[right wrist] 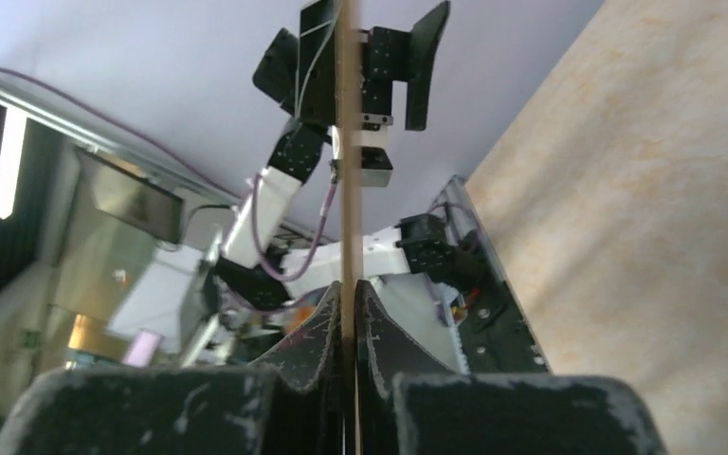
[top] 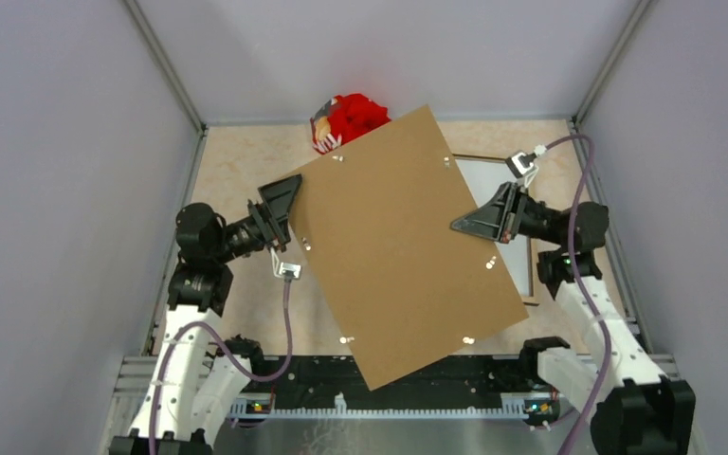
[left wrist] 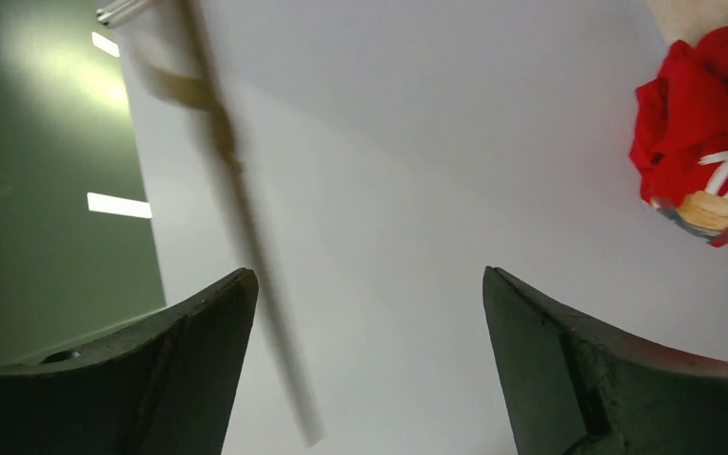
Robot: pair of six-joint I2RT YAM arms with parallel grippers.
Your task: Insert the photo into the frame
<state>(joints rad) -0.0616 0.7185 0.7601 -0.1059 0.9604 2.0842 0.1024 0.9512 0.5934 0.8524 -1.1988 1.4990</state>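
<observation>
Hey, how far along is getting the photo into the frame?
Done: the photo is up off the table, brown back upward. In hand: right claw shut on one edge, left claw open around the opposite edge. Left: laying it into the frame, which lies on the table partly beneath it.

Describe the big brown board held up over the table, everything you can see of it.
The brown board is a large, thin, flat rectangle, plain cardboard-like brown on top, with small shiny spots along its edges. It hangs skewed above the table. The right gripper is shut on its right edge; the open left gripper straddles its left edge. Edge-on it shows as a thin pale strip.
</observation>
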